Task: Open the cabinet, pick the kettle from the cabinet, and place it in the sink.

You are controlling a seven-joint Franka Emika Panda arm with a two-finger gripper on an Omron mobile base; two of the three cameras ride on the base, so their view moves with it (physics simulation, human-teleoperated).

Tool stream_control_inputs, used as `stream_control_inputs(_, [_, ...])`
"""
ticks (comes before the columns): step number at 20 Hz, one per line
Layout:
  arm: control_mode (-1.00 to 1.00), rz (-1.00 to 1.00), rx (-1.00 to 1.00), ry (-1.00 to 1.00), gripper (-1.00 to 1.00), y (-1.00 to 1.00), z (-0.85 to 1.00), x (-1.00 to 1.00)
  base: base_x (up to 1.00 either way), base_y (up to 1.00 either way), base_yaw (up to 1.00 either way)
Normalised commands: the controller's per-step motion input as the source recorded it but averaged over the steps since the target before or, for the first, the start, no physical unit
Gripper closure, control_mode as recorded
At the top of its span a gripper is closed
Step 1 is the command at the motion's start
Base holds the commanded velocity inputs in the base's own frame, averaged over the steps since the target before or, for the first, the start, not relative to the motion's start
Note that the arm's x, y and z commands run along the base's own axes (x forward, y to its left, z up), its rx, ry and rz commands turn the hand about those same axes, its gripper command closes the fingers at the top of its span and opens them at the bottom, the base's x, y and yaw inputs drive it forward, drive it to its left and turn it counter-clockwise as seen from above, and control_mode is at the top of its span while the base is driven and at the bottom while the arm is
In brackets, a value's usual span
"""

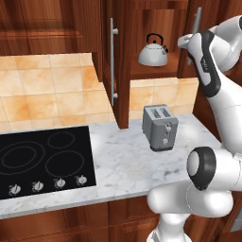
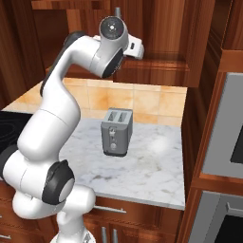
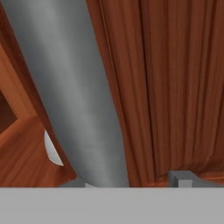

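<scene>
The cabinet (image 1: pixel 142 19) stands open, its left door (image 1: pixel 122 61) swung out edge-on with a long silver bar handle (image 1: pixel 112 61). On the inner shelf sits the silver-grey kettle (image 1: pixel 152 51), upright, with its black arched handle on top. My gripper (image 1: pixel 188 41) is up at the right door's bar handle (image 1: pixel 196 33), to the right of the kettle and apart from it. In the hand view that bar handle (image 3: pixel 83 100) runs between my fingertips (image 3: pixel 181 178), with a gap left on the right side; the gripper (image 3: pixel 127 181) is open. The sink is out of view.
A boxy grey toaster (image 1: pixel 160 126) stands on the white marble counter (image 1: pixel 123 165) below the cabinet. The black cooktop (image 1: pixel 45 160) lies to the left. A tall oven unit (image 2: pixel 232 128) bounds the counter on the right. Tiled wall (image 1: pixel 47 90) behind.
</scene>
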Motion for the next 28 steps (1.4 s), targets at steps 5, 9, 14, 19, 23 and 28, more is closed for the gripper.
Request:
stream_control_inputs(5, [-1.00, 0.00, 0.00, -0.02, 1.00, 0.40, 0.00, 0.18, 0.00, 0.00, 0.00])
stream_control_inputs(9, [-1.00, 0.00, -0.01, -0.03, 1.00, 0.46, 0.00, 0.12, 0.00, 0.00, 0.00])
stream_control_inputs(14, [-1.00, 0.00, -0.04, 0.00, 1.00, 0.49, 0.03, 0.09, 0.00, 0.00, 0.00])
stream_control_inputs(19, [-1.00, -0.01, -0.08, 0.00, 1.00, 0.45, 0.08, 0.10, 0.00, 0.00, 0.00])
stream_control_inputs(23, [-1.00, 0.00, 0.00, 0.00, 1.00, 0.29, 0.01, 0.10, 0.00, 0.00, 0.00])
stream_control_inputs(28, [-1.00, 0.00, 0.00, 0.00, 1.00, 0.22, 0.00, 0.01, 0.00, 0.00, 0.00])
